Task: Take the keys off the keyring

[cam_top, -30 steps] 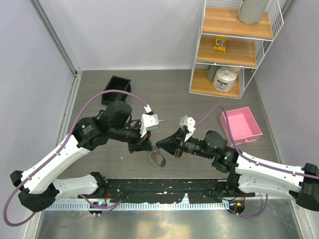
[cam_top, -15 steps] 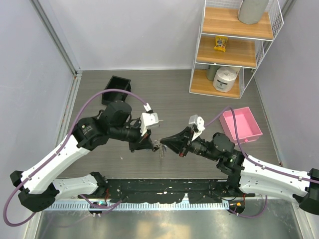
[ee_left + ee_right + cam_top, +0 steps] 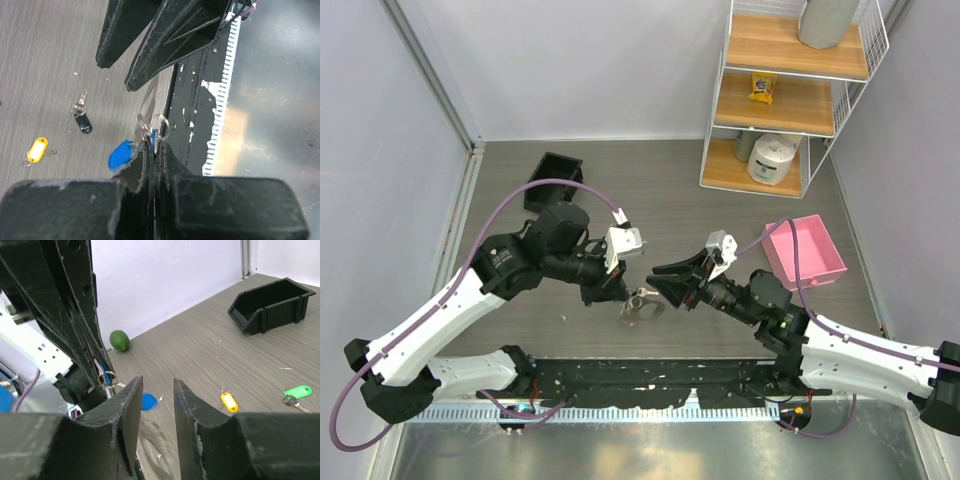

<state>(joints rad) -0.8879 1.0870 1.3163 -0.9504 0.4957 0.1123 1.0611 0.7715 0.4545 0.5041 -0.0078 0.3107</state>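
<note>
2 grippers face each other near the table's (image 3: pixel 720 210) front edge: the left gripper (image 3: pixel 154 145) is clamped on the keyring (image 3: pixel 150 125), its blue key (image 3: pixel 120 155) dangling, the right gripper (image 3: pixel 156 390) waits jaws apart just beside, and the yellow key (image 3: pixel 37 148) and black key (image 3: pixel 84 123) lie loose on open tabletop.

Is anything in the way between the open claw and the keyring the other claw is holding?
Nothing visible is. The right gripper, open, sits right next to the keyring, which the left gripper pinches.

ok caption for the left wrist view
Left gripper shut on the keyring with the blue key, right gripper open opposite; black key and yellow key loose on the table.
</note>
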